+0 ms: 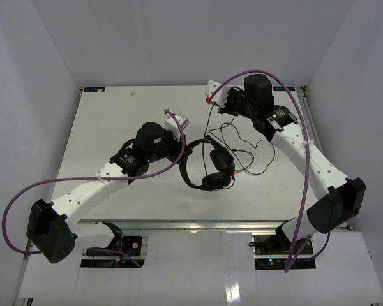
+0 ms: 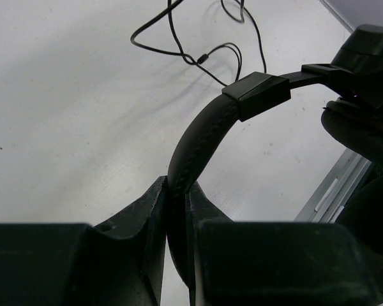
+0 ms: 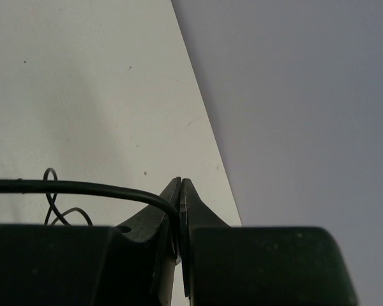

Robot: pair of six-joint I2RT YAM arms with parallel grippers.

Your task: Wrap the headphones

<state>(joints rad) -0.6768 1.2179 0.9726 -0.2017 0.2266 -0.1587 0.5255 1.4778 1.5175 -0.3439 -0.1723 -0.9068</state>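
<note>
Two grips set: left gripper [image 2: 177, 194] clamps headphones [image 1: 218, 162] by headband [image 2: 198, 137], right gripper [image 3: 180, 188] pinches cord [image 3: 83, 186] beyond headphones. Cord lies loose (no turns yet); wrapping all ahead.

We see a white table [image 1: 115, 121]. A thin black cord [image 2: 201, 58] lies on it in loose, curly loops.

The padded over-ear headphones [image 1: 219, 163] in the middle are all black. Their long thin cord [image 3: 83, 186] is black too. The flat table [image 1: 115, 121] is plain white.
</note>
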